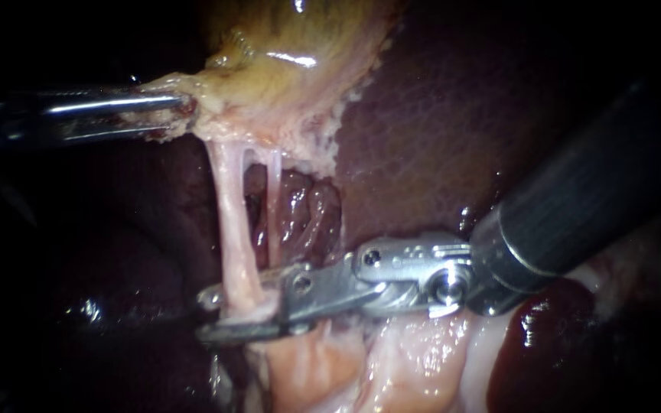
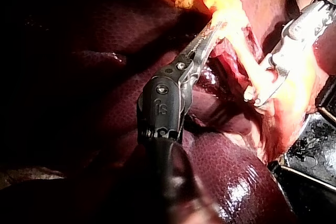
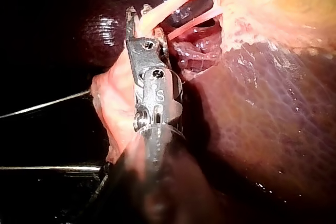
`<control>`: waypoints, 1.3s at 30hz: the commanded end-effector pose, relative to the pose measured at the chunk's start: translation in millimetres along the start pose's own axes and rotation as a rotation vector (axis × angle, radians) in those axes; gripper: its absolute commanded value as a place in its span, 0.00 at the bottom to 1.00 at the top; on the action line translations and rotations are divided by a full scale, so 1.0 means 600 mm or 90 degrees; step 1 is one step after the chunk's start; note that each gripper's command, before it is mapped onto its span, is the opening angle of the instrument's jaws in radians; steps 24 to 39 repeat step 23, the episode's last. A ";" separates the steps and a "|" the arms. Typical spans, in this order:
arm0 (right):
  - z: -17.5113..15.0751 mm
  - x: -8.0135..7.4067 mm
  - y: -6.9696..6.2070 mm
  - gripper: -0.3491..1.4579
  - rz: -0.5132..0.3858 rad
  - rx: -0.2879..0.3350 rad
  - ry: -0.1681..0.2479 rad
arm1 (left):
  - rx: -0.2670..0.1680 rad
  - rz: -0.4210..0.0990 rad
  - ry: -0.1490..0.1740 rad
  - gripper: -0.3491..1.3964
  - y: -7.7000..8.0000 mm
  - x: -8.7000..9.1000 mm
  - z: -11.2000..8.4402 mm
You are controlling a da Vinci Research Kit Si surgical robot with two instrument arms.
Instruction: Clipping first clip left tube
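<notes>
Dark liver (image 1: 437, 115) backs the field. My left instrument (image 1: 183, 107) has its end effector pinching the gallbladder (image 1: 292, 69) edge, holding the left tube (image 1: 232, 229) taut. My right instrument (image 1: 208, 313) straddles that tube low down, end effector spread; next, I judge, a square squeeze to seat the clip

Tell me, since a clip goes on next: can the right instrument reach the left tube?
Probably yes. The right instrument has its open jaws astride the left tube low down, nothing lies between, and the left instrument grips the gallbladder, so the tube looks taut.
</notes>
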 end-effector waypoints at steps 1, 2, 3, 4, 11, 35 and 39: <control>-0.0003 -0.0002 0.0000 0.00 -0.001 0.002 -0.001 | 0.000 0.000 0.000 0.00 0.0000 0.0000 0.0000; -0.0003 -0.0002 0.0000 0.00 -0.001 0.002 -0.001 | 0.000 0.000 0.000 0.00 0.0000 0.0000 0.0000; -0.0003 -0.0002 0.0001 0.00 -0.001 0.002 -0.001 | 0.000 0.000 0.000 0.00 0.0000 0.0000 0.0000; -0.0003 -0.0002 0.0001 0.00 -0.001 0.001 -0.001 | 0.000 0.000 0.000 0.00 0.0000 0.0000 0.0000; -0.0002 -0.0004 0.0002 0.00 0.013 0.001 0.001 | 0.000 0.000 0.000 0.00 0.0000 0.0000 0.0000; -0.0004 -0.0009 0.0006 0.00 0.013 0.006 -0.002 | 0.000 0.000 0.000 0.00 0.0000 0.0000 0.0000; -0.0004 -0.0009 0.0006 0.00 0.013 0.006 -0.002 | 0.000 0.000 0.000 0.00 0.0000 0.0000 0.0000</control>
